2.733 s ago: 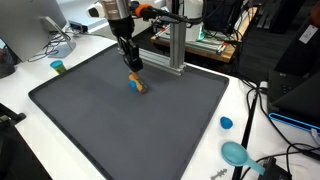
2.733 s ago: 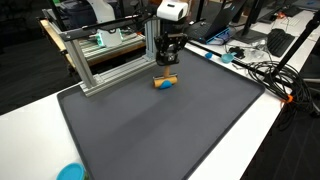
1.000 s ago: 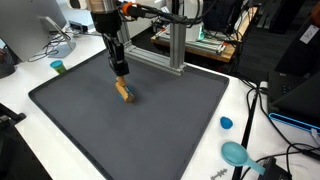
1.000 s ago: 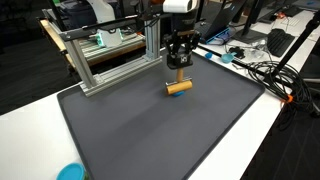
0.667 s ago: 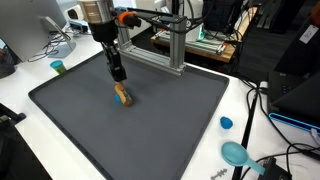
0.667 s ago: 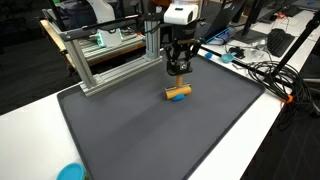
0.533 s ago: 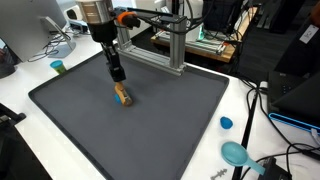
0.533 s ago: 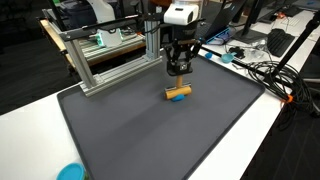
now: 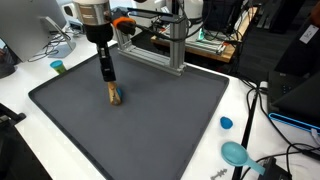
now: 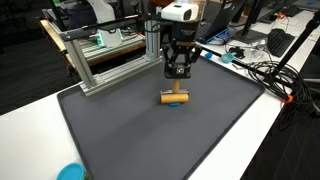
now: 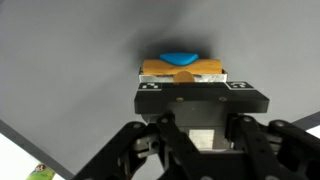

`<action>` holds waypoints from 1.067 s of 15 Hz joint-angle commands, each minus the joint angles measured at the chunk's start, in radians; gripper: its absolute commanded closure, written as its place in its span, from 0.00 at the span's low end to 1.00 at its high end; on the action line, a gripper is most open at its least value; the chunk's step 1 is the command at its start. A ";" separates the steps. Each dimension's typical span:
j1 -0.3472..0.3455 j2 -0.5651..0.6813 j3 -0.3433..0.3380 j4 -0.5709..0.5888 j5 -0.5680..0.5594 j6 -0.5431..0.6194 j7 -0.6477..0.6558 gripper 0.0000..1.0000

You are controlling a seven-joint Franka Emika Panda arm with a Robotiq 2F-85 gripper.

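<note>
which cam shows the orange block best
The wrist view: the block sits centred and large, with the blue piece on it plain to see. In both exterior views it is only a small shape held in the gripper above the mat.

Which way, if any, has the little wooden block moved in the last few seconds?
Yes. In an exterior view the block is now farther from the metal frame, having shifted above the grey mat toward its left edge.

Dark mat [image 9: 150,130], aluminium frame [image 9: 176,45], blue cap [image 9: 226,123], perhaps a teal scoop [image 9: 236,153]
</note>
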 commanded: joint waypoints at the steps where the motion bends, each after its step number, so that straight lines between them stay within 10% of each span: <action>1: -0.011 0.020 -0.001 0.024 -0.016 -0.097 -0.001 0.78; 16: -0.172 -0.070 0.155 -0.025 0.327 -0.194 -0.595 0.78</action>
